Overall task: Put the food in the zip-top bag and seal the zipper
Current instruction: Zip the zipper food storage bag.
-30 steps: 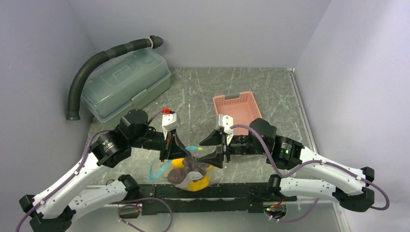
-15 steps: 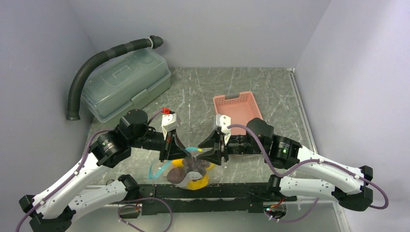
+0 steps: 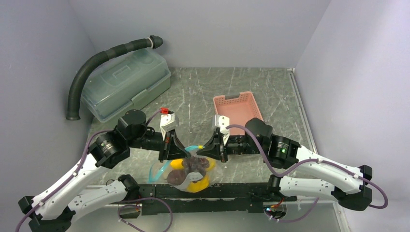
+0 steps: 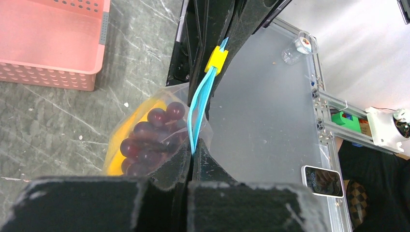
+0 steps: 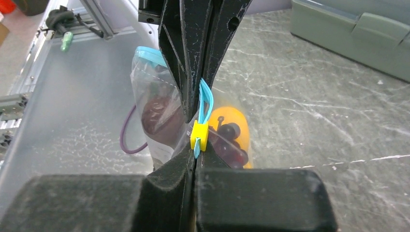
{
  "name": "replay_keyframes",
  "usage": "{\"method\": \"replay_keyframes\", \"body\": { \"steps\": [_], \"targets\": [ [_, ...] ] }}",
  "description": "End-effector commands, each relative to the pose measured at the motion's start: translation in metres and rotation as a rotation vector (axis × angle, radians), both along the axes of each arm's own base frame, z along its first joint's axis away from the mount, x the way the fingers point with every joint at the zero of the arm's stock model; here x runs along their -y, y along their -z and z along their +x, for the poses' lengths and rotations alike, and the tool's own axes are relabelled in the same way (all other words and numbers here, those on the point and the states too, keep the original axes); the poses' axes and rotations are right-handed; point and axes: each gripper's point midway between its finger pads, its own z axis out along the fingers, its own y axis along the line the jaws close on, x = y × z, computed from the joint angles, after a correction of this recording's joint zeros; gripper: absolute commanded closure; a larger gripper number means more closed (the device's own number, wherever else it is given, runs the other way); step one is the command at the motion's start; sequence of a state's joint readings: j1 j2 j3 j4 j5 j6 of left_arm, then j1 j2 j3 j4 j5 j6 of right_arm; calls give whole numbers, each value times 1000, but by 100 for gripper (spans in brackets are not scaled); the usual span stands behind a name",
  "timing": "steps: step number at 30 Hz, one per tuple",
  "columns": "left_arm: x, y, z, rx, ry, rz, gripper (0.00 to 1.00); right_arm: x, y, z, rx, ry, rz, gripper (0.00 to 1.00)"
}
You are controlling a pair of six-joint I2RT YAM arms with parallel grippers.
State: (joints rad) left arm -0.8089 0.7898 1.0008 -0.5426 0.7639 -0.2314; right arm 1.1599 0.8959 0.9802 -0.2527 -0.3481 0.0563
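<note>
The clear zip-top bag (image 3: 186,175) hangs low between both arms near the table's front edge. The food is inside it: purple grapes (image 4: 154,131), yellow pieces (image 3: 198,184) and a dark round fruit (image 5: 155,114). The teal zipper (image 4: 199,104) runs taut between the grippers, its two strips slightly apart in the middle. My left gripper (image 4: 191,155) is shut on the zipper partway along. My right gripper (image 5: 195,157) is shut on one end, just behind the yellow slider (image 5: 198,136).
An empty pink basket (image 3: 237,108) stands behind the right gripper. A green-grey lidded box (image 3: 126,83) with a black hose (image 3: 96,60) over it sits at the back left. The frosted shelf and metal rail (image 4: 333,104) lie just past the table's front edge.
My right gripper has moved a little left toward the bag and closed its fingers on the zipper end by the slider. The left gripper has kept its grip.
</note>
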Motion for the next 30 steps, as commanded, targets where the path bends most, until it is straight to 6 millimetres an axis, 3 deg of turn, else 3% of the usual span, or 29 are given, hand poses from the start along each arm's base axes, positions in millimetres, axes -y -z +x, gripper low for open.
{"method": "replay_keyframes", "body": {
  "steps": [1, 5, 9, 14, 23, 30],
  "targets": [
    [1, -31, -7, 59, 37, -96, 100, 0, -18, -3, 28, -20, 50, 100],
    [0, -31, -5, 63, 24, -88, 97, 1, -22, -7, 27, -37, 58, 100],
    [0, -30, -3, 69, 11, -85, 66, 0, -23, -8, 22, -47, 45, 100],
    [1, -31, -3, 65, 15, -92, 50, -1, -24, -11, 8, -66, 28, 100],
    [8, -38, 0, 88, 31, -133, 35, -7, -26, -20, -96, -114, -52, 100],
    [11, -42, 5, 111, 19, -155, 33, -12, -21, -23, -151, -130, -102, 100]
  ]
}}
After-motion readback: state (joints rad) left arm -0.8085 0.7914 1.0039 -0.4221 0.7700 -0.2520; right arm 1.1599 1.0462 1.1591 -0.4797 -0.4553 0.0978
